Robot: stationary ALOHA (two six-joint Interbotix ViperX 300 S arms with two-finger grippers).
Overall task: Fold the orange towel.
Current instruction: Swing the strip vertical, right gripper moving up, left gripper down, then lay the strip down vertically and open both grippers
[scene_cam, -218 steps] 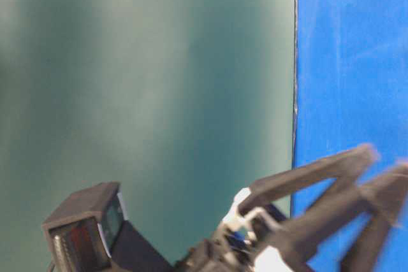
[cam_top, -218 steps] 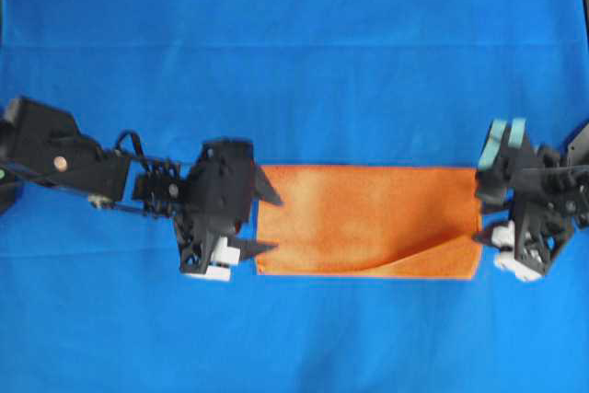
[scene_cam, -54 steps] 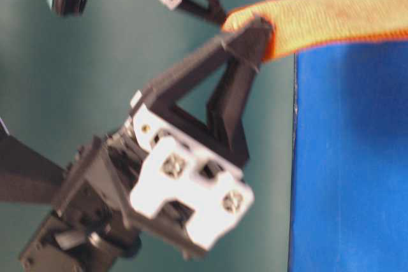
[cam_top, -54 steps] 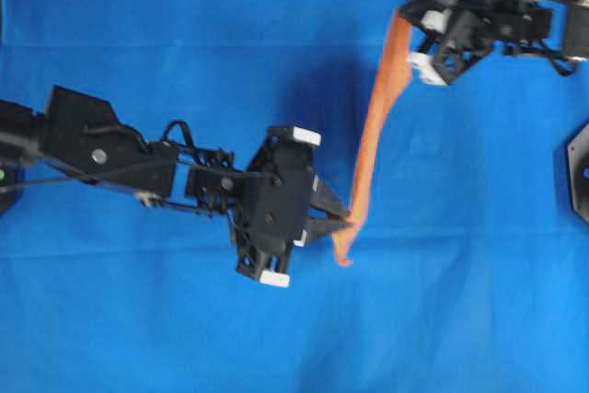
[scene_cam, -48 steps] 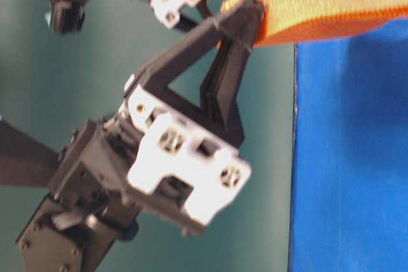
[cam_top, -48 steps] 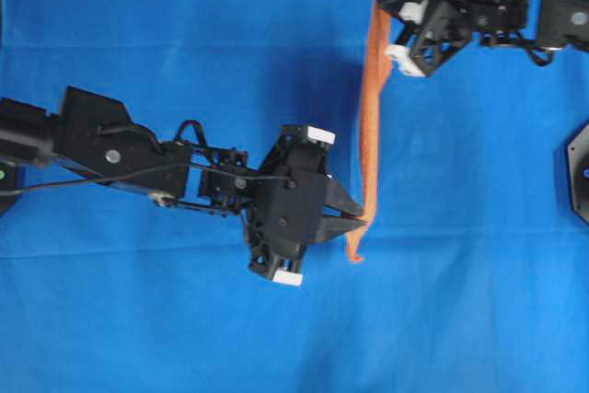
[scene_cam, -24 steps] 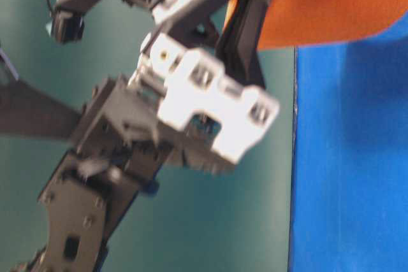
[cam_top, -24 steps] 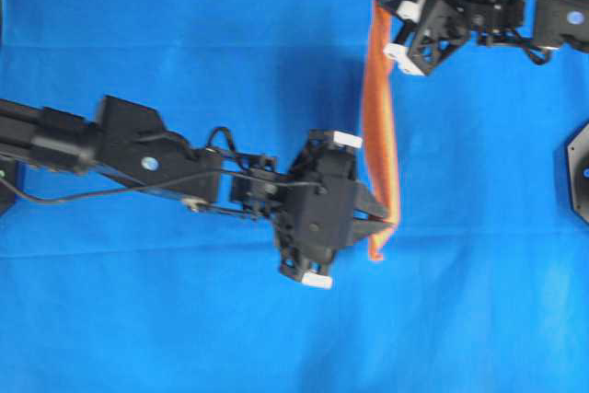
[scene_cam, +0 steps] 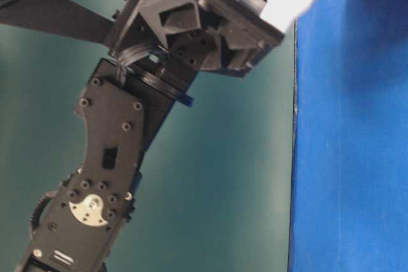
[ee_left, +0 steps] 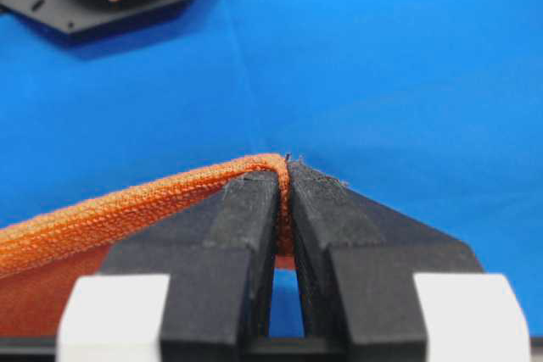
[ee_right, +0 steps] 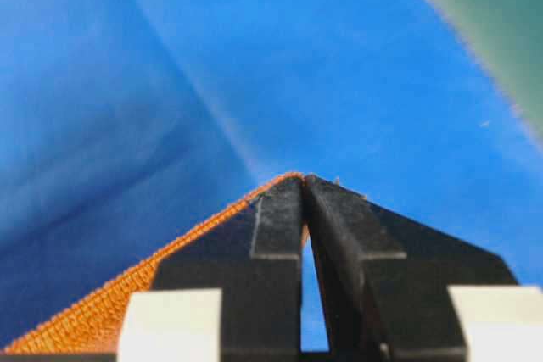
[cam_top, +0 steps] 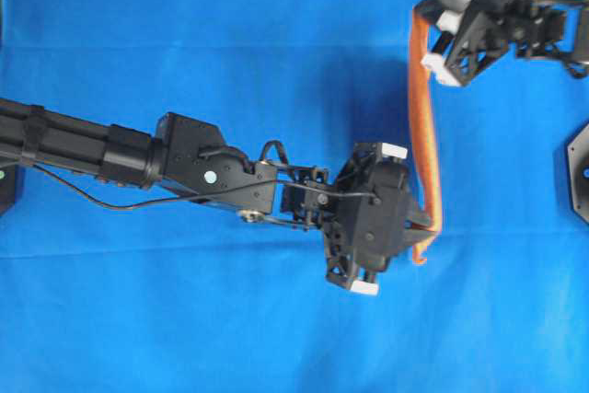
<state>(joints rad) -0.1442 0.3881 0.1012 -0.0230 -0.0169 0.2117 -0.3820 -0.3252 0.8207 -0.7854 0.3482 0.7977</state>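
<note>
— Orange towel: where does it sit against the claws?

— It hangs between them. The left claw is clamped tight on its lower end, and the left wrist view shows the two black fingers pressed together with the stitched edge of the towel pinched at their tips and trailing off to the left.

— And the other one?

— The right claw is squeezed onto the upper end, near the top right of the overhead view. From the right wrist camera its fingers meet at the tips over the orange edging, which runs down to the lower left.

— So the towel is off the bench?

— Yes, from above it is a narrow orange strip seen nearly edge-on, running from the right claw down to the left claw, with a small tail curling just below the left one. It is above the blue cloth that covers the bench, and a dark shadow lies on that cloth to its left.

— Anything else around?

— A black plate at the right edge, well apart from the towel. The table-level view mostly shows a black arm against a green wall.
</note>
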